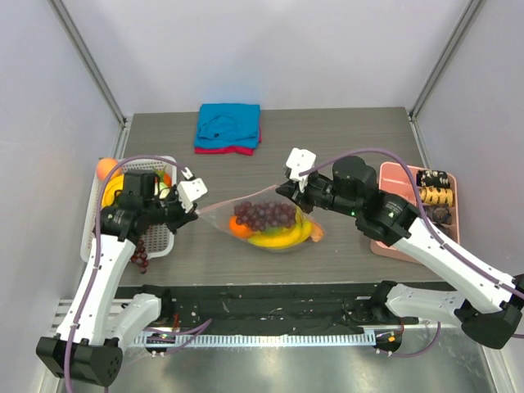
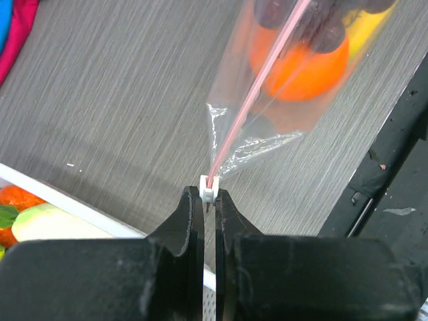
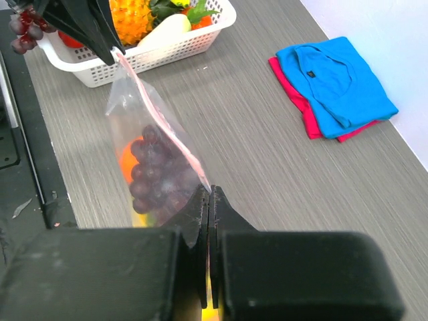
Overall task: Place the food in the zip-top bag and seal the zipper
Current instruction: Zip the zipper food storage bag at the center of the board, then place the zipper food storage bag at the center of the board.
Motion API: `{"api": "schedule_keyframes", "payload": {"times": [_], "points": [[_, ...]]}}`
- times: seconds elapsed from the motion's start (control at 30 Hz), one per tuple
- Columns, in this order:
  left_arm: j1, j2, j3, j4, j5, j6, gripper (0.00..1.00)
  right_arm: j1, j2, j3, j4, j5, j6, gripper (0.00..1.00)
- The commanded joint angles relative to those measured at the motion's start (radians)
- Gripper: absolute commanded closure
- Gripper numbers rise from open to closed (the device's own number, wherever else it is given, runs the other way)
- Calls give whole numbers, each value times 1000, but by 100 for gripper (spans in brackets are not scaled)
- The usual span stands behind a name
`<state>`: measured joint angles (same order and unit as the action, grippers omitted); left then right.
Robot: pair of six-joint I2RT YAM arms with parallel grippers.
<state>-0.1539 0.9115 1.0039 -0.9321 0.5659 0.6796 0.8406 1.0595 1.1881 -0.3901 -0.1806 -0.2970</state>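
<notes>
The zip-top bag [image 1: 270,223] hangs stretched between my two grippers above the table's middle. Inside it lies the food: purple grapes [image 1: 264,214], a round orange [image 1: 240,227], yellow banana pieces [image 1: 282,237] and a carrot-like piece [image 1: 316,233]. My left gripper [image 2: 208,195] is shut on the small white end [image 2: 208,188] of the zipper [image 2: 251,100] at the bag's left corner. My right gripper [image 3: 209,194] is shut on the pink mouth strip [image 3: 167,130] at the other corner. In the right wrist view the grapes [image 3: 157,170] press against the clear plastic.
A white basket [image 1: 160,242] with more fruit stands at the left, grapes [image 1: 141,255] hanging over its near edge. A pink compartment tray [image 1: 393,180] sits at the right. A folded blue-and-red cloth [image 1: 228,128] lies at the back.
</notes>
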Motion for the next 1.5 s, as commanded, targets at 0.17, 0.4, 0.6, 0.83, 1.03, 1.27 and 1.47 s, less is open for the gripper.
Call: {"api": "schedule_keyframes", "payload": {"times": [0.17,0.4,0.6,0.83,1.03,1.27,1.47], "points": [[19,-11,27,-49,-130,-3,85,-14,-59,22,119,6,-4,99],[13,6,153,-13,149,-96,34,-14,-46,24,134,-54,1,99],[-93,52,144,142,195,-196,22,-14,-46,22,137,-63,6,99],[-240,118,128,301,86,-209,18,-14,-61,16,128,-123,-4,99],[-254,181,168,329,111,-206,20,-14,-73,13,115,-177,-19,99],[-257,133,137,357,161,-130,21,-14,-70,15,102,-206,-36,99],[-311,168,153,303,230,-133,30,-14,-58,15,132,-200,-34,99]]}}
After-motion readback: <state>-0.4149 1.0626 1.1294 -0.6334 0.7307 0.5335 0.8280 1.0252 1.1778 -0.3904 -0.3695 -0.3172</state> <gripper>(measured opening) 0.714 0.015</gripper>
